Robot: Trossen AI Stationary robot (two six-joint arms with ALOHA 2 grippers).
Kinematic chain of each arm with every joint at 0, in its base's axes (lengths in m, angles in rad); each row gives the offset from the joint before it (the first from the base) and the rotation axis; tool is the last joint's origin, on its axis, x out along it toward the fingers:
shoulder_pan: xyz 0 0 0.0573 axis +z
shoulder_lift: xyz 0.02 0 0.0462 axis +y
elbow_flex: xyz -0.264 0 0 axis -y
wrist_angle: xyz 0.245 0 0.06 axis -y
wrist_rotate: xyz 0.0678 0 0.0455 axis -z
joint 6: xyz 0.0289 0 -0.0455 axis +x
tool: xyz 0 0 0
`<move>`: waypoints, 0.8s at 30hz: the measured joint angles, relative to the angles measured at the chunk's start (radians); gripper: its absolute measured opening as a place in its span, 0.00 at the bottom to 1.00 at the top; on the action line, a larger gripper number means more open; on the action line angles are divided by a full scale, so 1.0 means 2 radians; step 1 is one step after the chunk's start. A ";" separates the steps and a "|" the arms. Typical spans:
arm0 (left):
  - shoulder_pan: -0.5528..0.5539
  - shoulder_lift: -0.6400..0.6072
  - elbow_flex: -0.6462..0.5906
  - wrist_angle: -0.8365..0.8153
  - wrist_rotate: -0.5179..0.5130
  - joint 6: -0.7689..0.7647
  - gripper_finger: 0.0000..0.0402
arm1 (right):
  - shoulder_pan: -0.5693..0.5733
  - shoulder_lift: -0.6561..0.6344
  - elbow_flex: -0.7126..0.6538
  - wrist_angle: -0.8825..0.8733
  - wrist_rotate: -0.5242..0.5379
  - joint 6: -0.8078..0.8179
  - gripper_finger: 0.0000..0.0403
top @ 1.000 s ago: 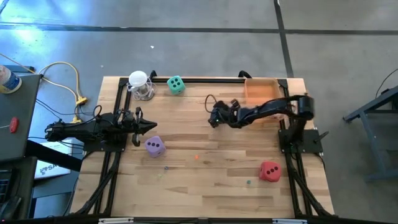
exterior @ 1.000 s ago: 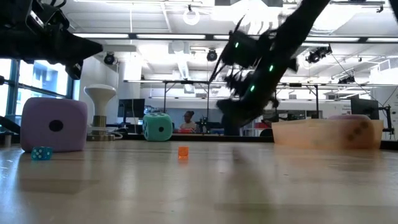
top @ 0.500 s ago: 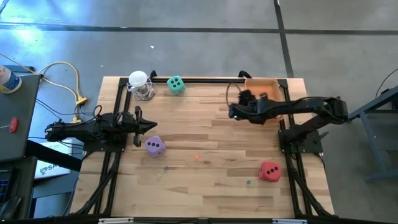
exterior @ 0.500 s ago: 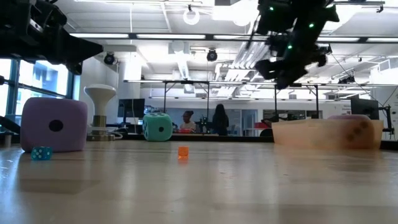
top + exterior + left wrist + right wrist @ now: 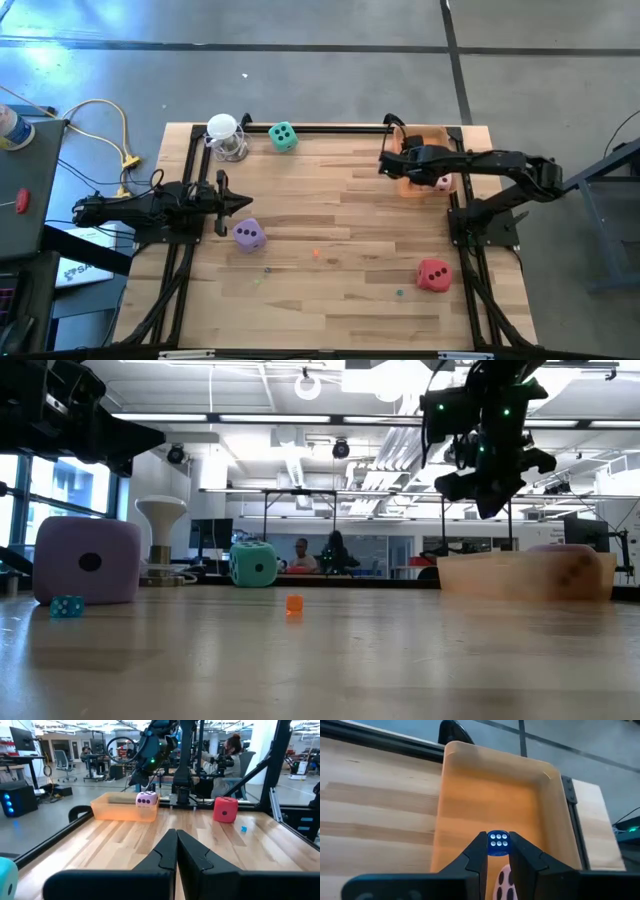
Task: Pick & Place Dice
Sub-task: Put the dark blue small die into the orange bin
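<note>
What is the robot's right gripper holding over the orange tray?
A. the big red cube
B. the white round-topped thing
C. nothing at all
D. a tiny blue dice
D: in the right wrist view the right gripper pinches a small blue dice between its fingertips, above the orange tray.

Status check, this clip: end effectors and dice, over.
Right end effector shut on small blue die, over orange tray. Pink die in tray. Left end effector shut, beside purple die.
</note>
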 joint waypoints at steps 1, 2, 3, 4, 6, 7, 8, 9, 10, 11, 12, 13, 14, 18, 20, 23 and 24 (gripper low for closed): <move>0.000 0.000 0.000 0.000 0.000 0.000 0.00 | -0.002 0.000 0.000 0.000 0.003 -0.004 0.13; 0.000 0.000 0.000 0.000 0.000 0.000 0.00 | -0.004 0.000 0.000 0.000 0.006 -0.008 0.13; 0.000 0.000 0.000 0.000 0.000 0.000 0.00 | -0.005 0.000 0.000 0.000 0.008 -0.012 0.13; 0.000 0.000 0.000 0.000 0.000 0.000 0.00 | -0.006 0.000 0.000 0.000 0.010 -0.016 0.13; 0.000 0.000 0.000 0.000 0.000 0.000 0.00 | -0.007 0.000 0.000 -0.002 0.011 -0.017 0.15; 0.000 0.000 0.000 0.000 -0.003 0.000 0.00 | -0.009 0.000 0.000 -0.004 0.011 -0.018 0.16; 0.000 0.000 0.000 0.001 -0.010 0.000 0.00 | -0.010 0.000 0.000 -0.005 0.010 -0.021 0.18; 0.000 0.000 0.000 0.001 -0.019 0.000 0.00 | -0.010 0.000 0.000 -0.005 0.008 -0.025 0.20; 0.000 0.000 0.000 0.001 -0.024 0.000 0.00 | -0.010 0.000 0.000 -0.005 0.005 -0.028 0.22; 0.000 0.000 0.000 0.001 -0.027 0.000 0.00 | -0.010 0.000 0.000 -0.005 0.005 -0.029 0.25; 0.000 0.000 0.000 0.001 -0.027 0.000 0.00 | -0.010 0.000 0.000 -0.005 0.005 -0.030 0.27; 0.000 0.000 0.000 0.001 -0.027 0.000 0.00 | -0.010 0.000 0.000 -0.005 0.006 -0.029 0.30; 0.000 0.000 0.000 0.001 -0.027 0.000 0.00 | -0.010 0.000 0.000 -0.005 0.008 -0.029 0.33; 0.000 0.000 0.000 0.001 -0.027 0.000 0.00 | -0.010 0.000 0.000 -0.005 0.012 -0.026 0.45; 0.000 0.000 0.000 0.001 -0.027 0.000 0.00 | -0.010 0.000 0.000 -0.005 0.010 -0.026 0.50; 0.000 0.000 0.000 0.001 -0.027 0.000 0.00 | -0.010 0.000 0.000 -0.004 0.010 -0.025 0.55; 0.000 0.000 0.000 0.001 -0.027 0.000 0.00 | -0.010 0.000 0.000 -0.004 0.010 -0.025 0.56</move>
